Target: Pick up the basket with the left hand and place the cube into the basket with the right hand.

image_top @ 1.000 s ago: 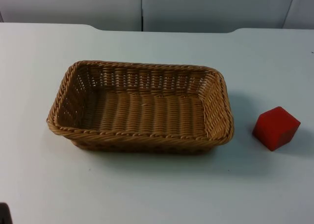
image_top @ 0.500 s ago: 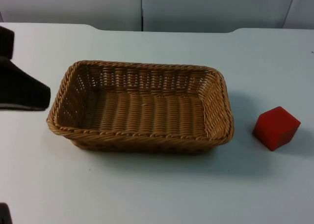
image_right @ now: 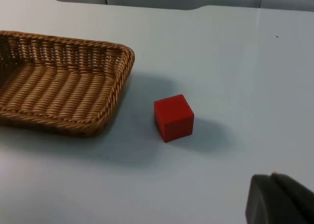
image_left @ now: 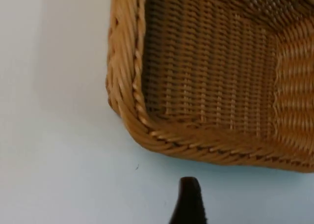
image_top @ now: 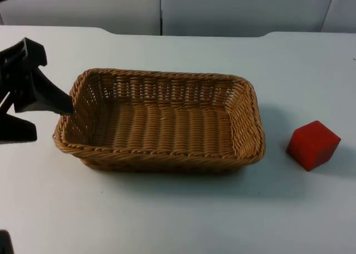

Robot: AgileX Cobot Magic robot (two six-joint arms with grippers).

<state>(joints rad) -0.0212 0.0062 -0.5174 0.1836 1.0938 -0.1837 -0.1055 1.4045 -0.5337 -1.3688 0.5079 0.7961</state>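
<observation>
A tan woven basket (image_top: 161, 123), a plain red cube (image_top: 312, 145), a white table (image_top: 178, 215).

I count one wicker basket (image_top: 161, 123) on my white table (image_top: 178, 220) and one red cube (image_top: 312, 145) (a single block, well apart from the basket). Of my two grippers, I count one by the basket: my left gripper (image_top: 53, 120).

Woven wicker basket (image_top: 161, 126), smooth matt cube (image_top: 312, 145)
</observation>
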